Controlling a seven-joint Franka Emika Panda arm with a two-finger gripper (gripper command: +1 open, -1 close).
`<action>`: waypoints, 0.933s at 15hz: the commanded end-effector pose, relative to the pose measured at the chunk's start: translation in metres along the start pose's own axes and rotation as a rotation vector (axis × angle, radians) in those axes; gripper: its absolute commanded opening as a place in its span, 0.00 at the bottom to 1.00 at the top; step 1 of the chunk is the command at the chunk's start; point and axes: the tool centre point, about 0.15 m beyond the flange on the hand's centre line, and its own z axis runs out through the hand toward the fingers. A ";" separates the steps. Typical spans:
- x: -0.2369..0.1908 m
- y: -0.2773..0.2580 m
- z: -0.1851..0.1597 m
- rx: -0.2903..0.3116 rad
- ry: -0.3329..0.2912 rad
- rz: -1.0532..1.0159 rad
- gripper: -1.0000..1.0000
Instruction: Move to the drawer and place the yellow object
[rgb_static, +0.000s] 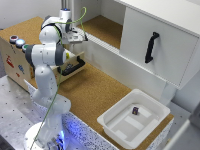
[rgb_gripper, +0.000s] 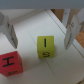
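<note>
Pincer hangs spread wide and empty, a finger on each side above the small bright yellow cube with black lettering, which lies on a pale white surface, not yet in my grip. I judge it light, rigid and hard-edged, probably a bit slick, so I would close on two opposite flat faces, square on. Just beside it sits a red lettered cube, close enough that one finger could nudge it. Right below the pincer, the light-wood drawer with its long black bar handle stands pulled open on the cork-topped desk. A white plastic tub holding a small dark cube sits well apart.
</note>
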 end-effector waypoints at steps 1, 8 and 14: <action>-0.001 -0.015 -0.039 -0.068 0.057 -0.086 1.00; -0.014 -0.099 -0.158 -0.222 0.052 0.014 1.00; -0.009 -0.205 -0.174 -0.235 0.084 0.081 1.00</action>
